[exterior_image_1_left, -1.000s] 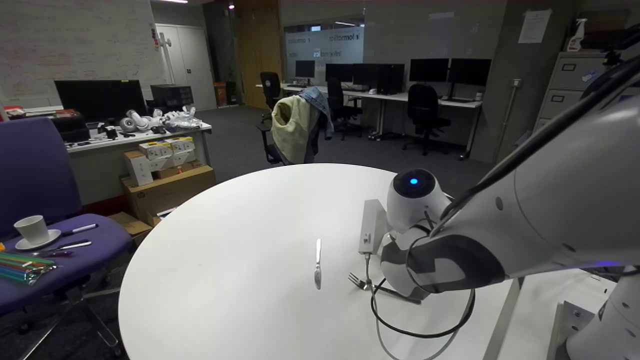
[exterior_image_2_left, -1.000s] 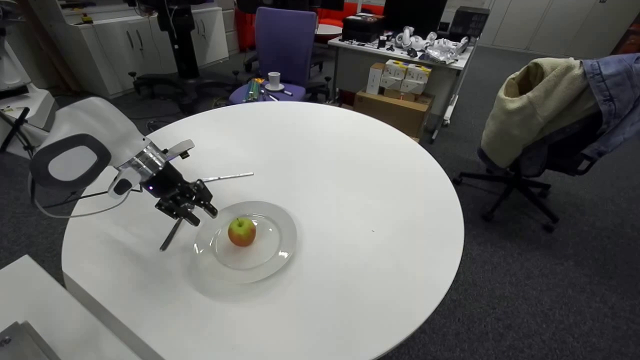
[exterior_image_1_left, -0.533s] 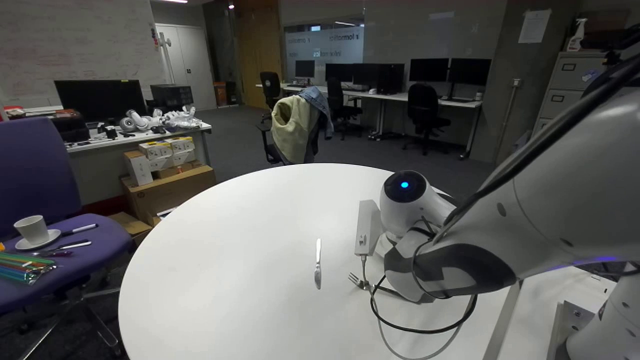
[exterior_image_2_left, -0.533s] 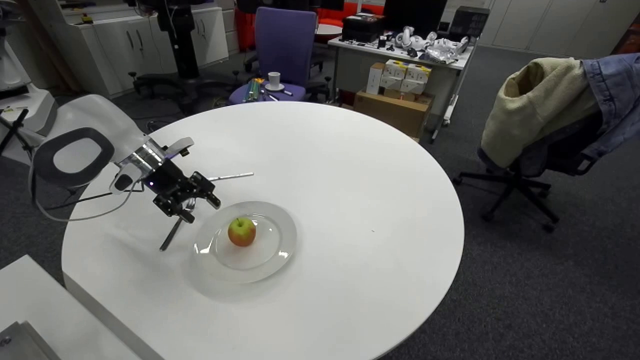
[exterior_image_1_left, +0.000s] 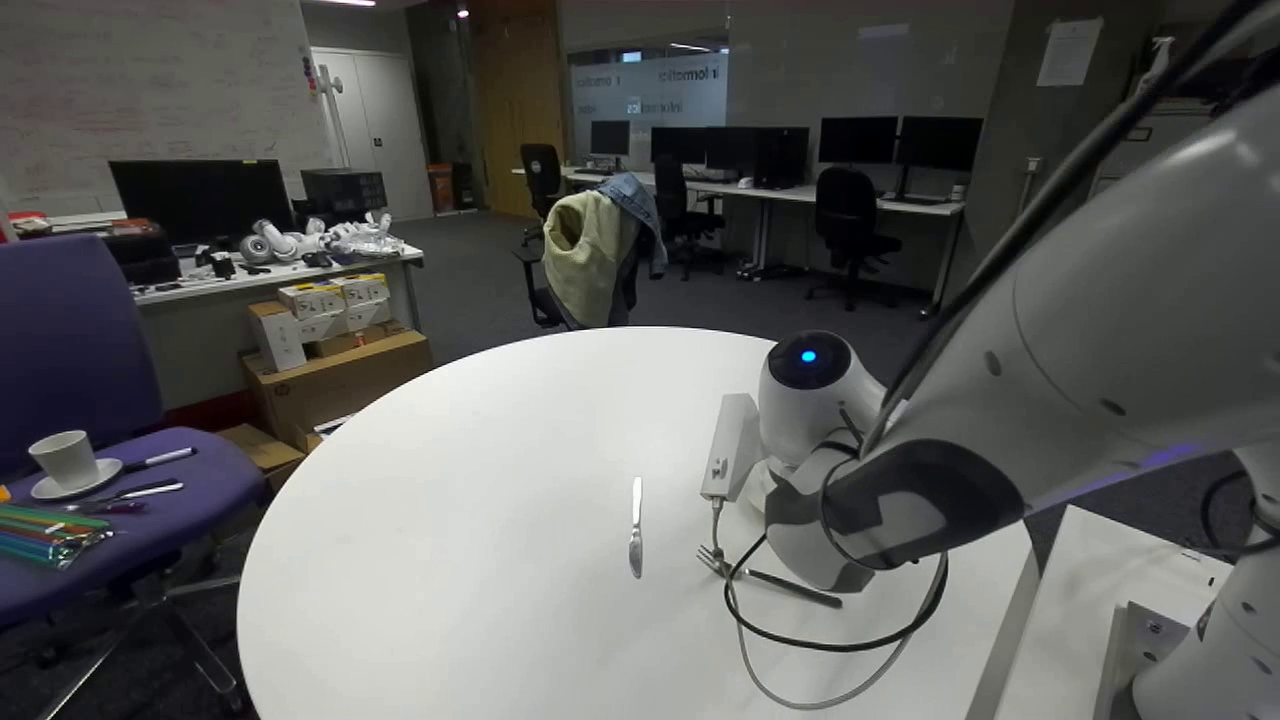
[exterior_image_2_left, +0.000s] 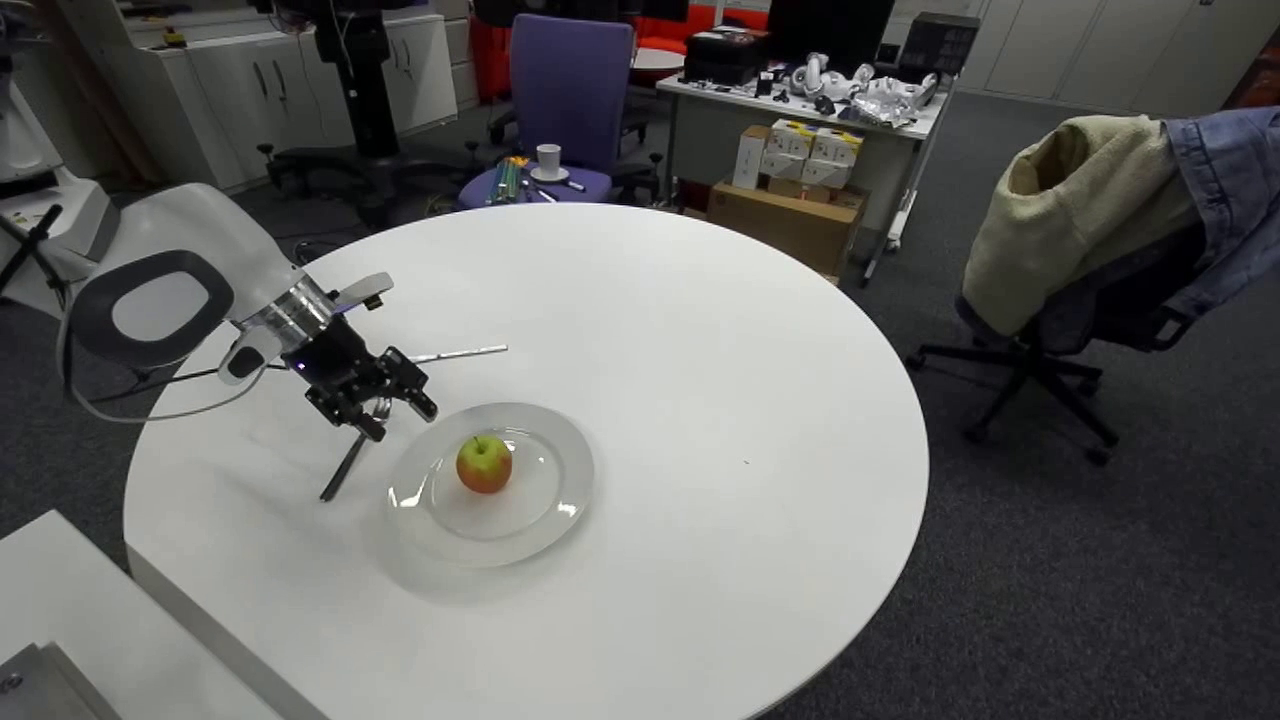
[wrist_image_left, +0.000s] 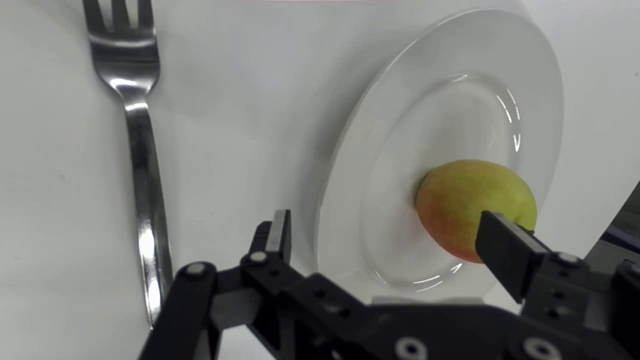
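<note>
My gripper (exterior_image_2_left: 402, 421) is open and empty. It hangs above the white table beside the far-left rim of a white plate (exterior_image_2_left: 565, 505) in an exterior view. A green-red apple (exterior_image_2_left: 484, 466) sits on the plate, apart from the fingers. In the wrist view the gripper (wrist_image_left: 385, 214) points over the plate (wrist_image_left: 345, 200); one finger overlaps the apple (wrist_image_left: 460, 200) in the picture. A fork (wrist_image_left: 145, 190) lies on the table beside the plate, left of the fingers there. It shows in both exterior views (exterior_image_1_left: 795, 588) (exterior_image_2_left: 343, 470). Elsewhere, the arm hides the gripper, plate and apple.
A knife (exterior_image_1_left: 636, 530) lies on the round white table (exterior_image_1_left: 450, 520); it also shows behind the gripper (exterior_image_2_left: 462, 354). Cables (exterior_image_1_left: 840, 648) loop from the wrist over the table. A purple chair (exterior_image_1_left: 190, 470) holds a cup (exterior_image_1_left: 65, 458), saucer and cutlery. A jacket-draped chair (exterior_image_2_left: 1080, 220) stands nearby.
The arm has shifted slightly and the gripper has moved a little back and up from the plate. The fingertips look farther apart; turning or opening cannot be told apart. Apple, plate, fork and knife are unmoved.
</note>
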